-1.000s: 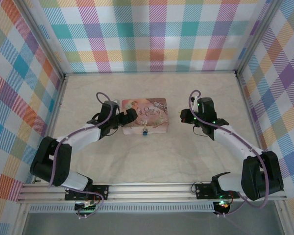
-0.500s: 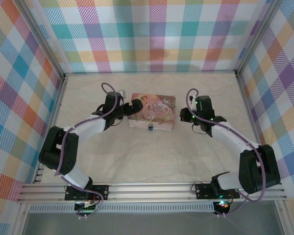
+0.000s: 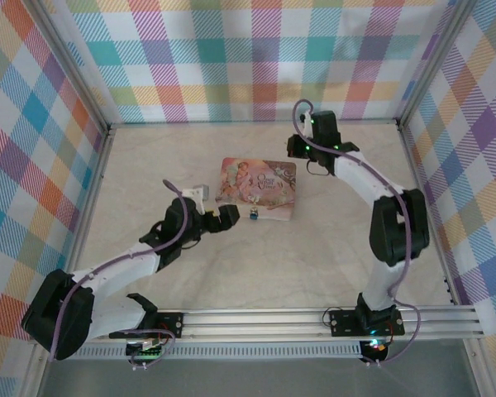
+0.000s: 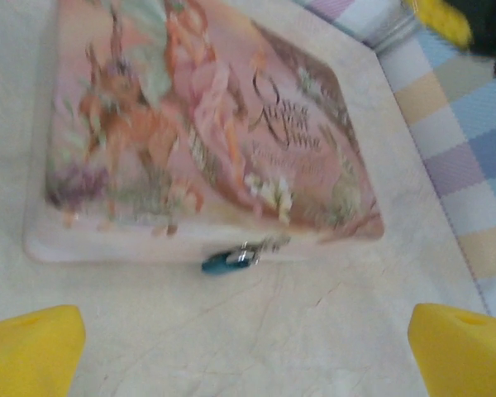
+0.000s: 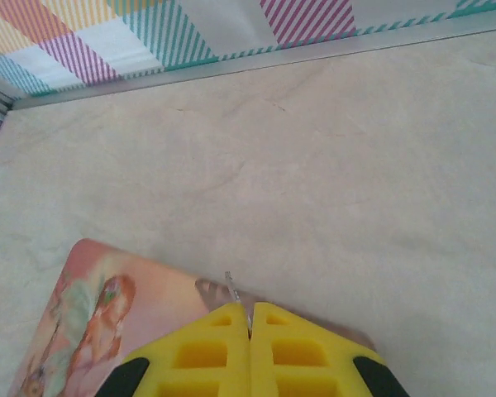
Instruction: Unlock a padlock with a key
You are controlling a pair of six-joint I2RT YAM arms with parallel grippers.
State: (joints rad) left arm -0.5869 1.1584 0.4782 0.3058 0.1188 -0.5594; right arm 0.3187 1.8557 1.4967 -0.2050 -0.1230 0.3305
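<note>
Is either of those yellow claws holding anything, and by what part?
The right gripper pinches the key by one end; the left gripper holds nothing.

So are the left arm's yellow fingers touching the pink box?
Apart. The left wrist view shows bare table between the left gripper and the pink box; its jaws stand open.

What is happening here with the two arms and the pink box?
A padlock hangs at the front of the pink tin. The right gripper is shut on the key, near the tin's far right corner, away from the padlock. The left gripper is open and faces the padlock from the near side, holding nothing.
</note>
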